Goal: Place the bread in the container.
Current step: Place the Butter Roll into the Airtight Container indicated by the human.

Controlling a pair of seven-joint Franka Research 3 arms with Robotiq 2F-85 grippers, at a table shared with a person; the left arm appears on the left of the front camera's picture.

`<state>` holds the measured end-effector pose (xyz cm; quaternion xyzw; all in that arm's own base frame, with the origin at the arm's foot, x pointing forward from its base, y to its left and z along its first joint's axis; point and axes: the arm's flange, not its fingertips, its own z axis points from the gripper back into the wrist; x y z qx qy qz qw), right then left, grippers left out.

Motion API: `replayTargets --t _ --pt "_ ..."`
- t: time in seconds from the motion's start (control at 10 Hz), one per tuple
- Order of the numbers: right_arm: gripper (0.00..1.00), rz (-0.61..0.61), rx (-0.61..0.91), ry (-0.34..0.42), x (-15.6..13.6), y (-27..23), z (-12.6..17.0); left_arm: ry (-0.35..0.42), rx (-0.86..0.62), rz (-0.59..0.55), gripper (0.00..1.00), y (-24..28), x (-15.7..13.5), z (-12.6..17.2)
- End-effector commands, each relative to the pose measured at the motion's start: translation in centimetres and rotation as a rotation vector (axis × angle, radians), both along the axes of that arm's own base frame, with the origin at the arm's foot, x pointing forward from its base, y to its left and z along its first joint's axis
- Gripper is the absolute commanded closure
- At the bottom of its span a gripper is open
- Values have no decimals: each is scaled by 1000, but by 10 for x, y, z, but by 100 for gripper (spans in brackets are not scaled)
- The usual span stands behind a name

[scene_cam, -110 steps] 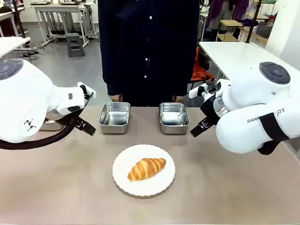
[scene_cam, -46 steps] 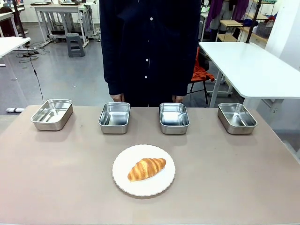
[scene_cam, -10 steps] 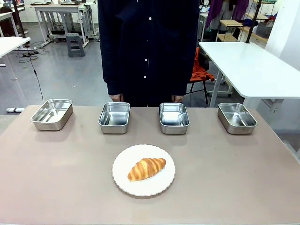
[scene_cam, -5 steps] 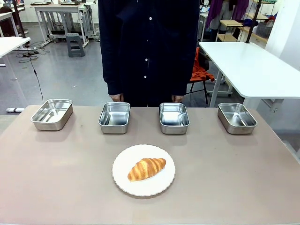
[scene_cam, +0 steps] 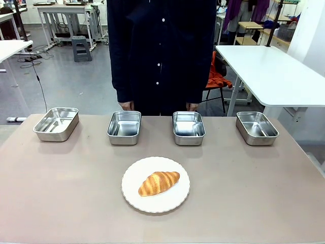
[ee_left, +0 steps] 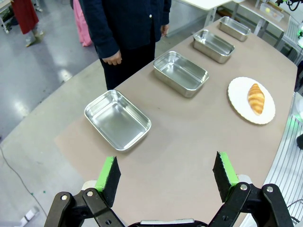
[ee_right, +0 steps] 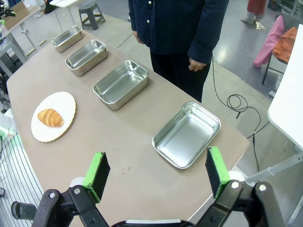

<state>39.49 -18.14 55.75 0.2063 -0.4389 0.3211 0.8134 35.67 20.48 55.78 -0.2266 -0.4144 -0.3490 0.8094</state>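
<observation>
Green-padded fingers on the left gripper and the right gripper stand spread wide, holding and touching nothing. The bread, golden and ridged, lies on a scalloped white plate. Four shiny, round-cornered steel containers line up at its twelve o'clock. The person behind them is cut off above the chest.

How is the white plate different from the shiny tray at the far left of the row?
The plate is round and white with a wavy edge; the tray is a shiny metal rectangle with rounded corners. The plate is nearly flat; the tray has raised walls. The plate holds a croissant; the tray is empty. Both rest on the same table.
</observation>
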Motion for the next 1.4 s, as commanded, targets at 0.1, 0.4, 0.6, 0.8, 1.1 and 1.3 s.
replayTargets --t 0.1,0.4,0.6,0.8,1.1,1.3 --pt "0 5 16 -22 3 1 1 -5 -3 -6 0 0 0 0" --pt "0 5 16 -22 3 1 1 -5 -3 -6 0 0 0 0" --pt "0 5 16 -22 3 1 1 -5 -3 -6 0 0 0 0" --pt "0 5 16 -22 3 1 1 -5 -3 -6 0 0 0 0" --pt "0 5 16 -22 3 1 1 -5 -3 -6 0 0 0 0" --pt "0 5 16 -22 3 1 1 -5 -3 -6 0 0 0 0"
